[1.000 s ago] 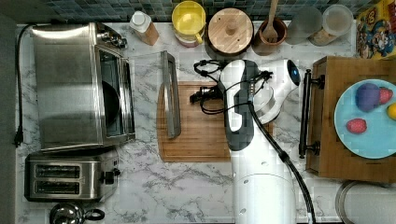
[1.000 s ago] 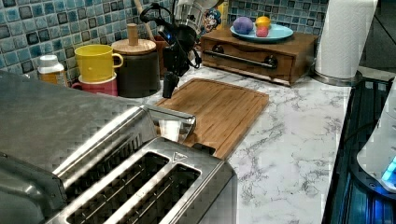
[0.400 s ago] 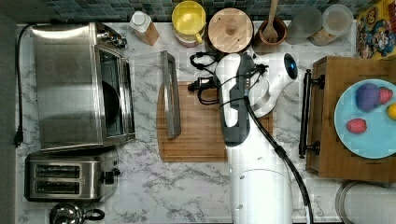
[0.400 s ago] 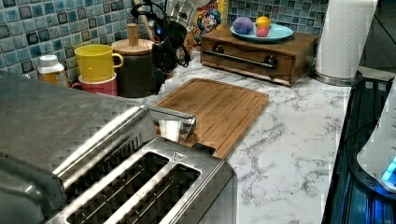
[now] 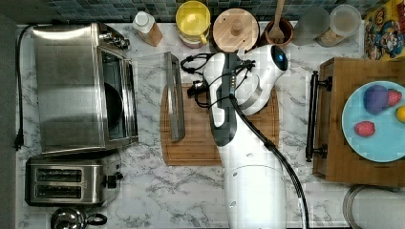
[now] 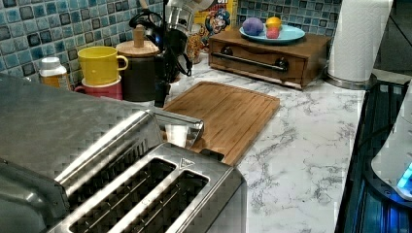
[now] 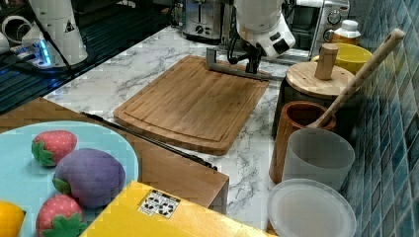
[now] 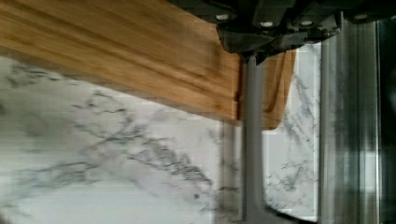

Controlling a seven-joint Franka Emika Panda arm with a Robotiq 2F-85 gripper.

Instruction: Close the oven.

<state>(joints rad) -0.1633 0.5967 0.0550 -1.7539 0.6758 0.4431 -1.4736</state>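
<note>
The oven [image 5: 71,88] stands at the top view's left with its dark inside showing. Its glass door [image 5: 148,95] lies folded down flat, and the long bar handle [image 5: 174,98] rests over the edge of the wooden cutting board [image 5: 219,138]. My gripper [image 5: 192,89] points down just beside the handle, near the end closer to the back wall. The left view shows the gripper [image 6: 160,98] low by the handle [image 6: 180,121], fingers together and holding nothing. In the right view the gripper [image 7: 253,65] hangs over the bar [image 7: 237,70]. The wrist view shows the handle [image 8: 252,140] straight ahead.
A two-slot toaster [image 5: 71,181] sits next to the oven. Along the back wall stand a bottle [image 5: 147,27], a yellow mug [image 5: 192,20], a wood-lidded jar [image 5: 235,29] and a spoon holder [image 5: 278,29]. A wooden drawer box [image 5: 353,124] carries a blue plate of toy fruit.
The gripper has moved toward the top view's left, from over the cutting board to the oven door's handle, and has stayed at about the same height. The door has not moved.
</note>
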